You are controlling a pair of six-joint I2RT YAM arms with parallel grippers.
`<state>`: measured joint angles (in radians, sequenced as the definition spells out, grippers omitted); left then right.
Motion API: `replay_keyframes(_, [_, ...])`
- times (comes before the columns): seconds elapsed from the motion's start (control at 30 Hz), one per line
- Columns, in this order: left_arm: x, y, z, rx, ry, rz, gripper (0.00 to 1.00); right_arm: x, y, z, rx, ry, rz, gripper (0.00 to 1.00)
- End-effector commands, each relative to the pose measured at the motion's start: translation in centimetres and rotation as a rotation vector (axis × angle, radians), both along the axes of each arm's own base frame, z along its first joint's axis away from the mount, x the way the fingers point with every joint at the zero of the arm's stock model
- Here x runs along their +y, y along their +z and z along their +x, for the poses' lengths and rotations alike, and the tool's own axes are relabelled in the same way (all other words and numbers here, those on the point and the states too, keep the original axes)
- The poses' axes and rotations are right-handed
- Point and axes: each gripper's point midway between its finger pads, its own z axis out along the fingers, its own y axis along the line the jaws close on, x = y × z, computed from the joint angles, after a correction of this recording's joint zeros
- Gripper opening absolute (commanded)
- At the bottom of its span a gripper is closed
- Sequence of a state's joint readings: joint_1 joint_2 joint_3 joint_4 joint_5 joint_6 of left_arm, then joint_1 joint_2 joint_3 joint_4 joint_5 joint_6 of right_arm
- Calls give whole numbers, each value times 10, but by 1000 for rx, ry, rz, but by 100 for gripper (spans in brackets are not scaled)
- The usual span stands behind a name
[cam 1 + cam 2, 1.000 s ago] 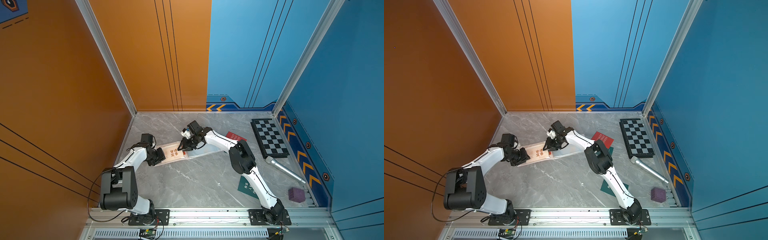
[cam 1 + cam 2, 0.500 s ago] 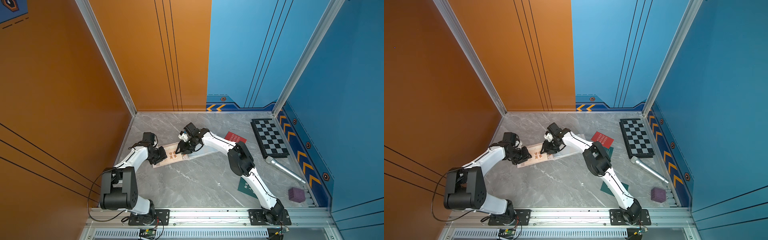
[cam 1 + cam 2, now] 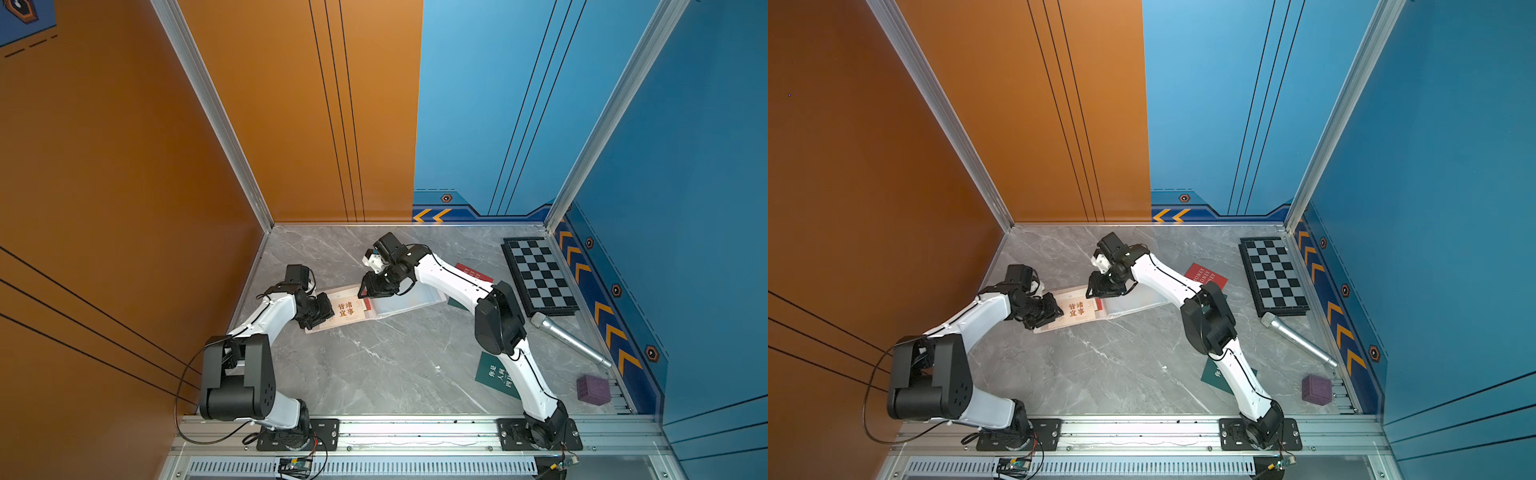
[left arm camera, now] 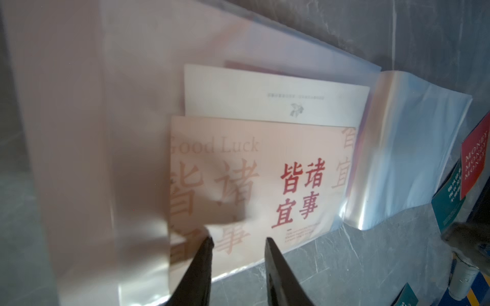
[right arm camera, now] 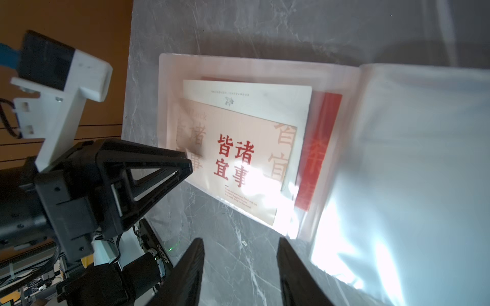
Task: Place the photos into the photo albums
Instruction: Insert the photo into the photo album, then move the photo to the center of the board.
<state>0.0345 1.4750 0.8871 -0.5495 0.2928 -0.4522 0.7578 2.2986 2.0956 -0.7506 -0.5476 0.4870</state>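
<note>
Top views: the album [image 3: 405, 301] lies open on the table [image 3: 374, 374], left of centre. The cream card [image 3: 347, 309] w/ red characters sits on its 9 o'clock half. The left gripper [image 3: 329, 311] is at the album's 9 o'clock edge. The right gripper [image 3: 366, 291] is at the card's 1 o'clock corner, near the spine. Loose photos lie off toward 3 o'clock: a red MONEY card [image 3: 1206, 276], plus a dark green card [image 3: 1212, 372] at approx 5, partly under the right arm. Left wrist: the left gripper's jaws stand partly apart over the cream card's near edge, w/ nothing seen pinched betw. them. The card lies skewed over a white card [image 4: 275, 95]; whether it's fully under the clear film can't be told. Right wrist: the right gripper [image 5: 240, 242] hangs open above bare table, holding nothing. A red card [image 5: 318, 159] shows beneath the other two. Judged step: seating the cream card in its sleeve. To do it well, the left should pin the film flat while the right nudges the card square toward the spine, low and slow, so the thin glossy sleeve doesn't buckle. The card looks stiff, matte, pale peach.
</note>
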Motion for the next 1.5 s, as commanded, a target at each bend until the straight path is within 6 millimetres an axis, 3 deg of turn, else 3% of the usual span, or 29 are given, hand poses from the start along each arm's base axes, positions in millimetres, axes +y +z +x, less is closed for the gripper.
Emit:
replay_keyframes(0.0, [-12, 15, 3, -40, -38, -15, 35, -31, 12, 1, -41, -25, -54, 47])
replay_keyframes(0.1, [-25, 20, 6, -62, -73, -15, 35, -55, 19, -1, -52, -58, -79, 47])
replay_keyframes(0.13, [-31, 22, 7, -73, -88, -16, 35, -74, 20, 6, -51, -98, -91, 47])
replay_keyframes(0.23, [-56, 31, 12, -114, -143, -22, 35, -110, 17, -2, -27, -160, -118, 47])
replay_keyframes(0.47, [-152, 33, 9, -169, -373, 3, 35, -208, -18, -52, 99, -381, -181, 47])
replay_keyframes(0.67, [-241, 24, -5, -150, -564, -27, 35, -285, -32, -92, 149, -614, -224, 48])
replay_keyframes(0.77, [-281, 18, -16, -130, -659, -58, 35, -318, -44, -111, 190, -726, -248, 52])
replay_keyframes(0.9, [-322, 10, -30, -110, -753, -90, 35, -353, -59, -134, 287, -856, -270, 65])
replay_keyframes(1.0, [-344, 10, -37, -111, -802, -112, 35, -370, -64, -141, 320, -947, -260, 77])
replay_keyframes(1.2, [-370, 15, -37, -130, -838, -145, 36, -406, -66, -160, 360, -1114, -292, 78])
replay_keyframes(1.47, [-384, 14, -35, -166, -798, -223, 36, -448, -80, -202, 475, -1321, -421, 78])
